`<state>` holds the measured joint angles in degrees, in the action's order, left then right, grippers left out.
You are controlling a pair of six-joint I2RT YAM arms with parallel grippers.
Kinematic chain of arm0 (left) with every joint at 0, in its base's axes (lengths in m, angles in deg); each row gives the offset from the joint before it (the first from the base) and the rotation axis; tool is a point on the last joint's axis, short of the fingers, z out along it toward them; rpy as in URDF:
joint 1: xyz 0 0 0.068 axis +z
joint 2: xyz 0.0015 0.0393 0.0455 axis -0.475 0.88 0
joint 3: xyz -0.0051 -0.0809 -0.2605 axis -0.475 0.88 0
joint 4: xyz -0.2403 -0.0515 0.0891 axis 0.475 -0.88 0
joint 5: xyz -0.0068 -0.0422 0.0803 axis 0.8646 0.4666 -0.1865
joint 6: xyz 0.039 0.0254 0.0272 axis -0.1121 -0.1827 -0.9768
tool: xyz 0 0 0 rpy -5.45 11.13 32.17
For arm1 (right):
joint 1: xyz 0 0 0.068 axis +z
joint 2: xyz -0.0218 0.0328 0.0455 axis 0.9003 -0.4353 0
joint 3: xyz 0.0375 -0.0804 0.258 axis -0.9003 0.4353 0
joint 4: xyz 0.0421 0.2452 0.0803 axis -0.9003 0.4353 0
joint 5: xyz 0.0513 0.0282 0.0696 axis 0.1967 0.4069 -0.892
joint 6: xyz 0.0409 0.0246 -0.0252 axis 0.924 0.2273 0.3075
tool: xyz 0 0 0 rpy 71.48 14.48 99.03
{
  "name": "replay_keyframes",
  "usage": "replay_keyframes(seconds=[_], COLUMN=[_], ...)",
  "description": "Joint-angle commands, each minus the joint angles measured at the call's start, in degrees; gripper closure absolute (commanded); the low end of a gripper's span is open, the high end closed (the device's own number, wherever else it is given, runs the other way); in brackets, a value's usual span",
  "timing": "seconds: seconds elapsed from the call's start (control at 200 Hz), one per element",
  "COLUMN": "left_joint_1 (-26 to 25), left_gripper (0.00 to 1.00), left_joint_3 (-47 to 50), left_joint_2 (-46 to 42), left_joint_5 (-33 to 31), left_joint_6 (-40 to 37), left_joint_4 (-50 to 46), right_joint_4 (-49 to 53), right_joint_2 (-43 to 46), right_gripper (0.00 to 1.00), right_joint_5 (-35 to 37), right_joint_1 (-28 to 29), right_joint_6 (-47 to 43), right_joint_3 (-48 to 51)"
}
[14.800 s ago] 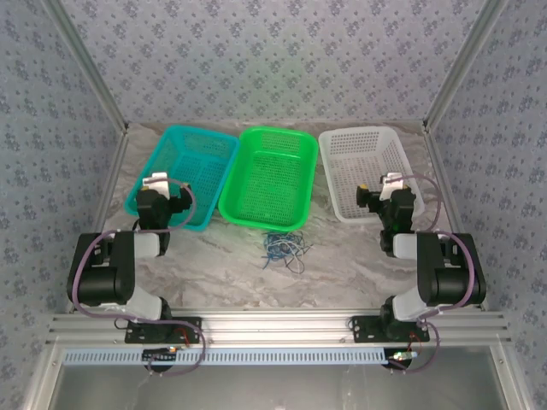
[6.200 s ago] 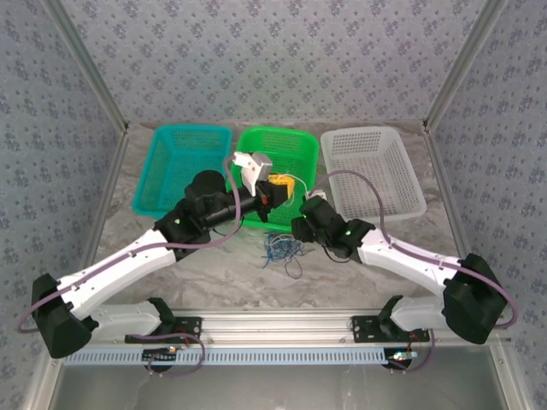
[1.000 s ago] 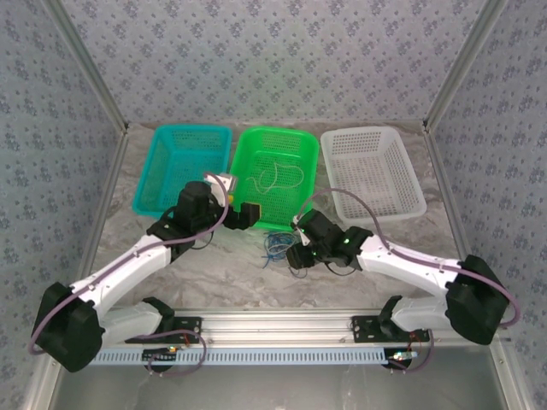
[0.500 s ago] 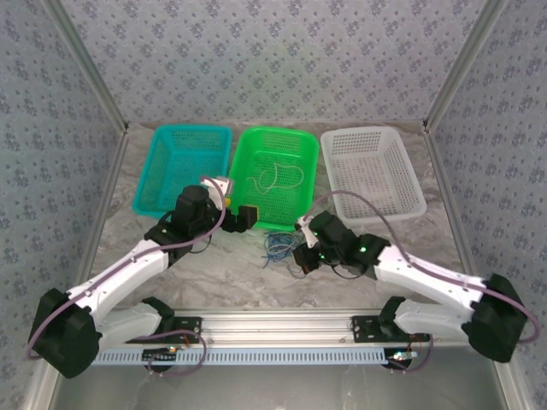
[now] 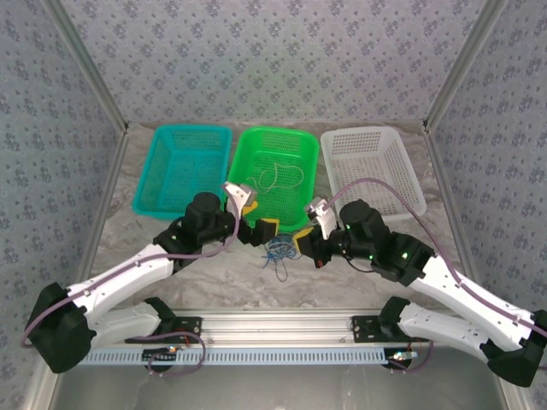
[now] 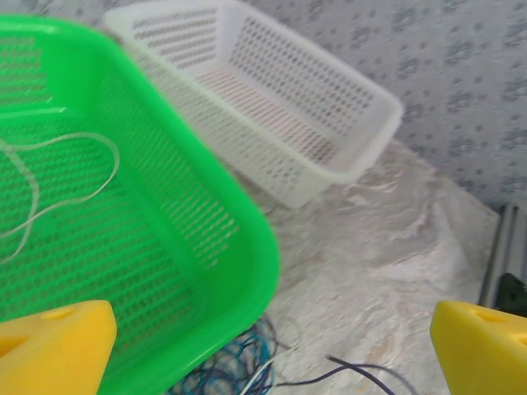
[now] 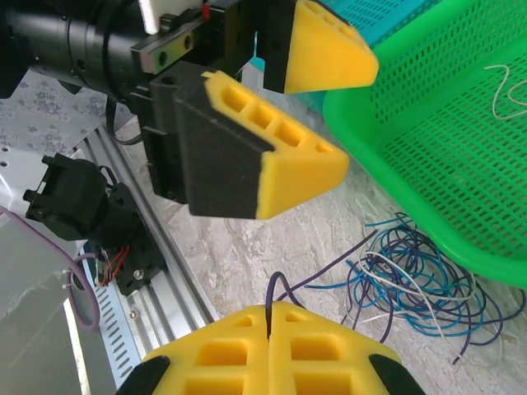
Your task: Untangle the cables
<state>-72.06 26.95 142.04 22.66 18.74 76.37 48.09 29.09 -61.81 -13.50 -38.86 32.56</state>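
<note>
Lying in grn basket [image 5: 278, 131], whitish cable [image 5: 278, 177] (looped)

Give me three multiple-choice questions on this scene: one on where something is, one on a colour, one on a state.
1. The whitish cable lies in the:
A) teal basket
B) green basket
C) white basket

2. The cable pinched in the right fingers is:
A) dark
B) yellow
C) red

3. The left fingers are:
A) shut on a cable
B) shut on a basket rim
C) open

Answers:
1. B, it loops on the green mesh.
2. A, a dark strand runs out from between the closed fingers.
3. C, they stand wide apart with nothing between them.
</note>
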Motion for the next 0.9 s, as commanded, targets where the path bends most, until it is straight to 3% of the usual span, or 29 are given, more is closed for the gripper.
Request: replay_keyframes(seconds=[0.0, 0.54, 0.765, 0.894], left_joint_1=[-1.3, -6.47, -8.18, -9.39], left_gripper=[0.03, 0.09, 0.12, 0.21], left_joint_3=[0.25, -0.35, -1.35, -3.04], left_joint_2=[-0.24, 4.15, 7.78, 10.29], left_joint_5=[3.37, 13.1, 10.31, 5.06], left_joint_6=[-2.32, -6.9, -8.39, -8.12], left_joint_4=[5.55, 11.11, 10.31, 10.29], right_joint_4=[0.94, 0.14, -0.59, -1.48], right_joint_2=[0.13, 0.62, 0.83, 0.66], right_gripper=[1.0, 1.0, 1.0, 1.0], right_joint_5=[-2.43, -0.05, -1.32, -3.34], right_joint_1=[-0.87, -3.88, -4.47, -4.47], right_joint_6=[-1.57, -0.26, 0.79, 1.64], right_joint_3=[-1.55, -1.7, -1.9, -1.64])
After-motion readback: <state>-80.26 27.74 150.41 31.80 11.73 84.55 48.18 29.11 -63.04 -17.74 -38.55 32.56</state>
